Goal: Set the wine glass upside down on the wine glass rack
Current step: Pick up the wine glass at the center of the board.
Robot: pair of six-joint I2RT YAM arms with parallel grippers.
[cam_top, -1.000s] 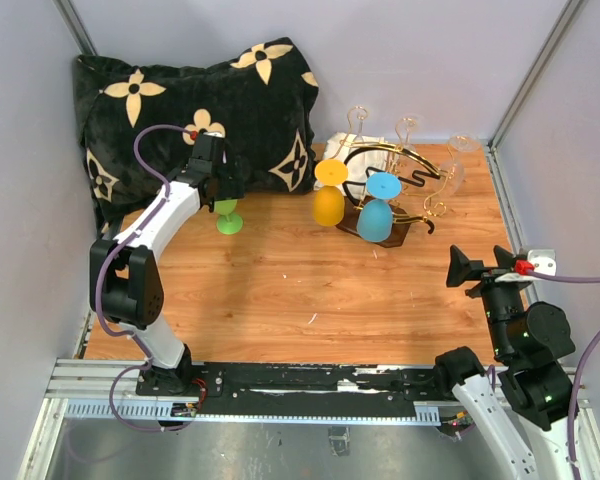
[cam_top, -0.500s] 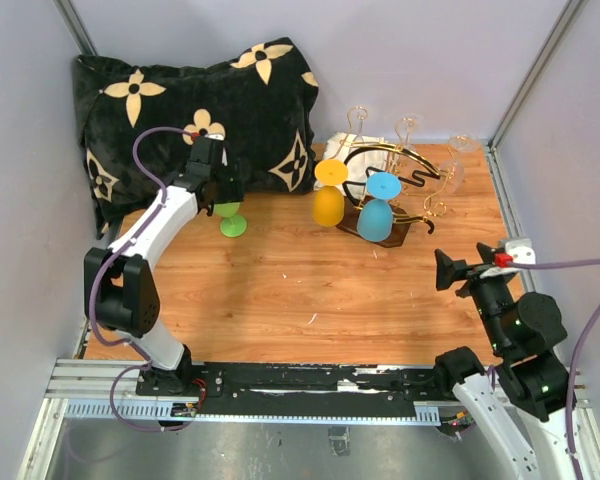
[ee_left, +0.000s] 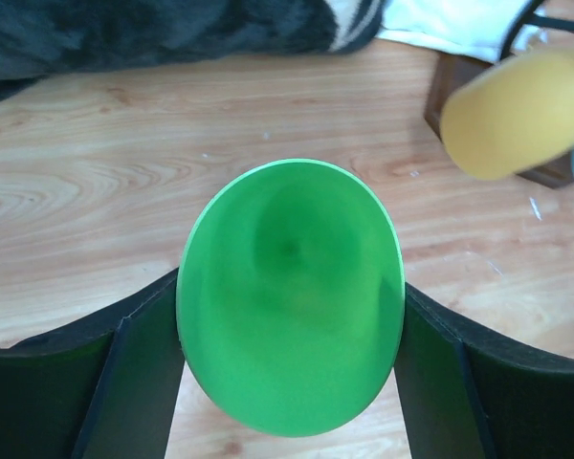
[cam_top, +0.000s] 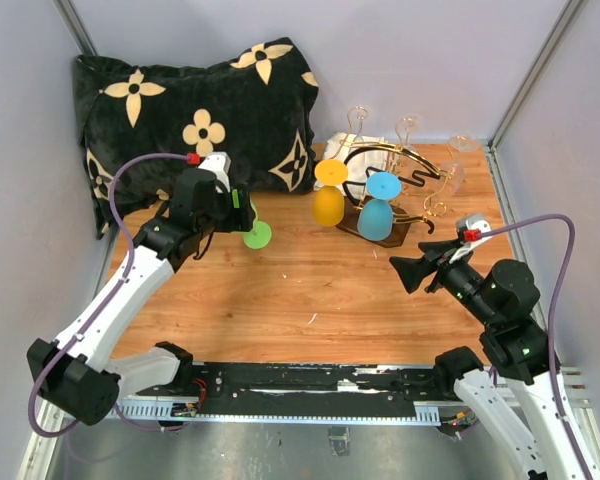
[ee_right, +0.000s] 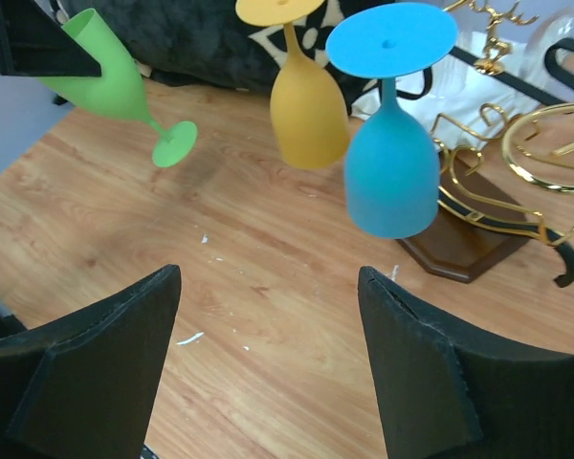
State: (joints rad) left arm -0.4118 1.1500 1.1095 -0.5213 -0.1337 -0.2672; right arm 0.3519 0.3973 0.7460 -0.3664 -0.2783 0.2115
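Transport step, I'd say. The left arm is bent sharply, its elbow back at the near left edge, and the left pincer [cam_top: 235,210] is clenched on the green glass [ee_left: 289,296] by its bowl. The glass hangs clear of the wood, tipped, foot low and aimed at the rack [ee_right: 459,251]. Next it needs flipping bowl-down and threading onto a free hook. The right pincer [cam_top: 405,272] hovers released and empty, facing the rack.
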